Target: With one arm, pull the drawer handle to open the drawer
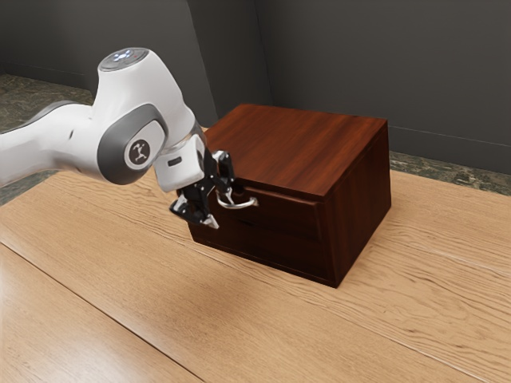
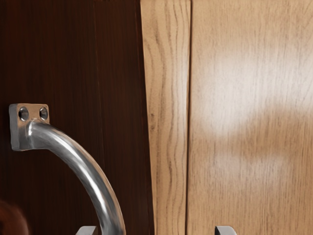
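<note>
The single curved metal handle [image 1: 239, 203] on the drawer front [image 1: 279, 214] passes between the gripper's [image 1: 215, 193] fingertips [image 2: 224, 230]. They stand wide apart and clamp nothing, probably placed so as to close on it. One dark cabinet [image 1: 319, 152] stands beyond the gripper, and one table [image 1: 335, 327] lies beneath.

The table [image 1: 239, 319] in front of the cabinet [image 1: 311, 152] lies bare — broad room for an approach from that side. The cabinet itself blocks the way behind, with dark walls [image 1: 359, 56] beyond. The handle [image 1: 239, 203] juts off the drawer front [image 1: 279, 211], leaving a gap beneath its curve.
</note>
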